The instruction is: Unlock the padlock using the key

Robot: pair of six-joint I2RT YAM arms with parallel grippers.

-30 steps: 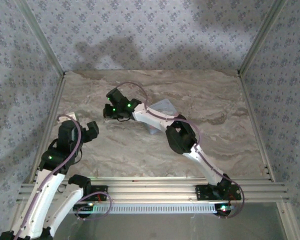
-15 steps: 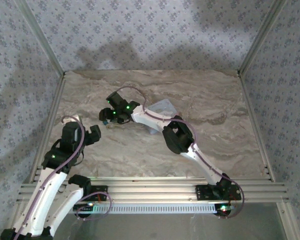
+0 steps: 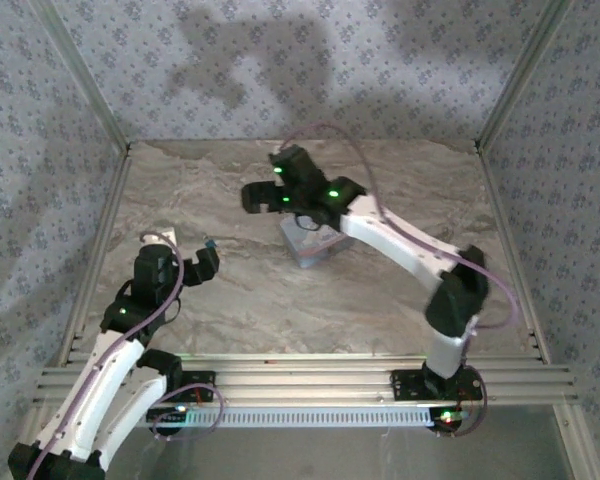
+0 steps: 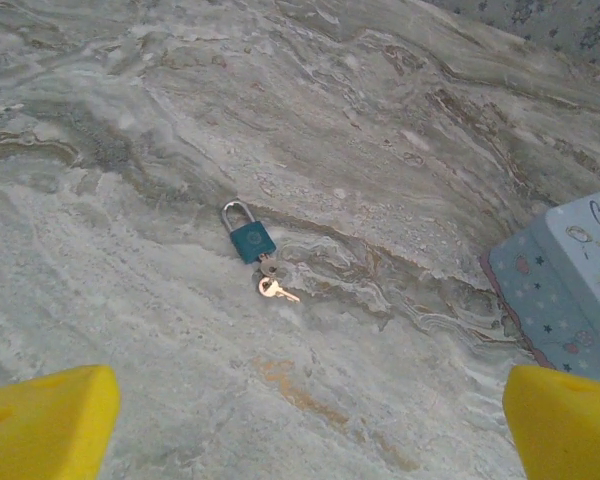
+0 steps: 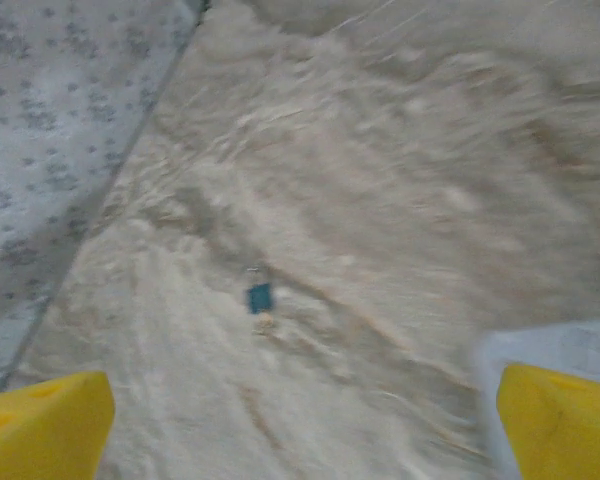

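On the marbled stone tabletop (image 4: pixel 400 130) sits a pale blue rectangular tin (image 4: pixel 572 290). My left pincer (image 4: pixel 305 425) and right pincer (image 5: pixel 305 425) both gape empty. The small teal padlock (image 4: pixel 250 240) lies flat toward the left edge, brass key (image 4: pixel 274 289) at its base. I'd pin the body, then twist.

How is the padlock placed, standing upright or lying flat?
Lying flat: the padlock shows its broad face upward on the table, key at its base.

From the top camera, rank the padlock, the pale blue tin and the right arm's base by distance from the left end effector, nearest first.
From the left end effector:
1. padlock, on the table just beyond its fingertips.
2. pale blue tin, off to its right, mid-table.
3. right arm's base, at the table's near edge, far right.
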